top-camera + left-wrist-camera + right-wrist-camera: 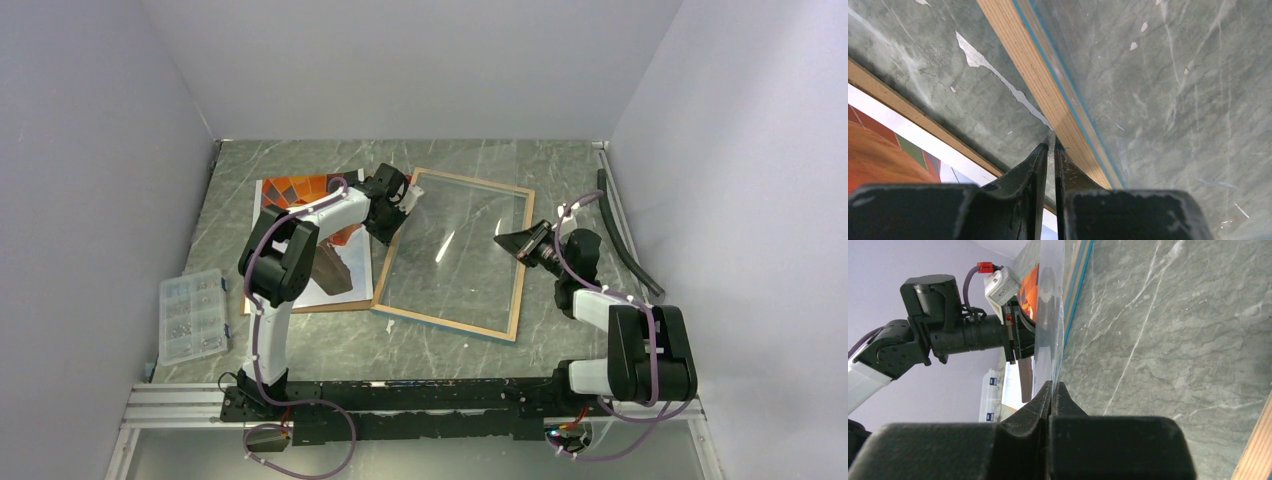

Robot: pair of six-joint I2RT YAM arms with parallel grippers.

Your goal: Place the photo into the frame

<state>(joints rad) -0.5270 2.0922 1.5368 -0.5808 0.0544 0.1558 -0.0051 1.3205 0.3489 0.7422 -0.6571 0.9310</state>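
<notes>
Your right gripper [1051, 385] is clamped shut on the edge of the thin clear glass pane [1048, 315]. It's pinching just inside the right rim of the big rectangular picture frame [450, 324], the one with the light wood back and thin blue front edge. My guess is you've got hold of the pane to keep it under control while the frame lies back-up, ready to load.

Across from it, your left gripper [1050, 142] sits at the frame's left rim with its fingers nearly together, just a sliver of gap. Honestly can't tell if it's pinching anything or only steadying that side.

Moving out, the photo [300, 188], the large orange-red balloon print with a white border, isn't in the frame yet. It lies face up just left of it on the plain brown hardboard backing panel [898, 104], partly under your left arm, so it's handy. So the frame holds nothing but glass.

Far left on the grey-green marbled table [560, 160] there's a clear plastic compartment box [192, 315] with small bits inside, too tiny to identify.
</notes>
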